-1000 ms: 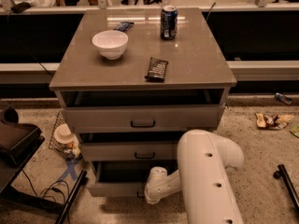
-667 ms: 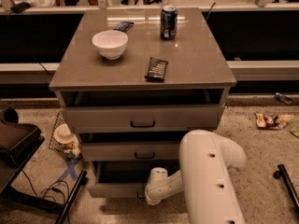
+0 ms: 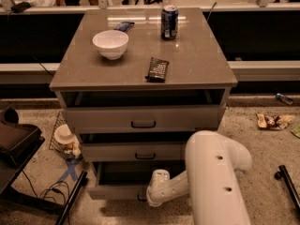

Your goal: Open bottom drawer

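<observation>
The bottom drawer [image 3: 115,191] is the lowest of three grey-beige drawers in the cabinet. It stands pulled out toward me, with its dark shallow tray showing behind the front panel. Only the left tip of its black handle [image 3: 139,199] shows. My white arm [image 3: 211,182] reaches down from the right, and its wrist covers the handle. My gripper [image 3: 149,201] is at the handle, hidden behind the wrist. The middle drawer [image 3: 136,151] and top drawer [image 3: 143,119] stand slightly out.
On the cabinet top [image 3: 197,64] are a white bowl [image 3: 110,43], a soda can [image 3: 169,22], a dark snack bar [image 3: 157,69] and a blue packet [image 3: 123,26]. A black stand [image 3: 18,144] and cables lie left; wrappers [image 3: 272,121] lie on the floor right.
The bottom drawer has come slightly farther out toward me, and my arm has drawn back a little with it. Things on the cabinet top have not moved.
</observation>
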Controlling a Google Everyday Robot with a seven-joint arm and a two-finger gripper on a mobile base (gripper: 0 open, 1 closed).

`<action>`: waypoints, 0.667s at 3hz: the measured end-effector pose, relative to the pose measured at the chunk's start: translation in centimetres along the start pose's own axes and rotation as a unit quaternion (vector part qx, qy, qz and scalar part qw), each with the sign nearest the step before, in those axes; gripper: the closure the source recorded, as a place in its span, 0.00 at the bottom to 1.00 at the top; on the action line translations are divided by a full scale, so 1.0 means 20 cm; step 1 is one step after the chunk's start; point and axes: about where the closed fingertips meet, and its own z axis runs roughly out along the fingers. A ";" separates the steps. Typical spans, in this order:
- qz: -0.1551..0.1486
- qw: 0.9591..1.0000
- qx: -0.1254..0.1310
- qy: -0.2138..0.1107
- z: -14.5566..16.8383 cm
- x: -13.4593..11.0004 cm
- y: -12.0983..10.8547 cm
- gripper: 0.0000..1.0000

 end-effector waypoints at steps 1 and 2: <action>0.005 1.000 0.015 -0.005 -0.19 0.08 0.14 1.00; 0.007 0.999 0.048 -0.025 -0.57 0.24 0.26 1.00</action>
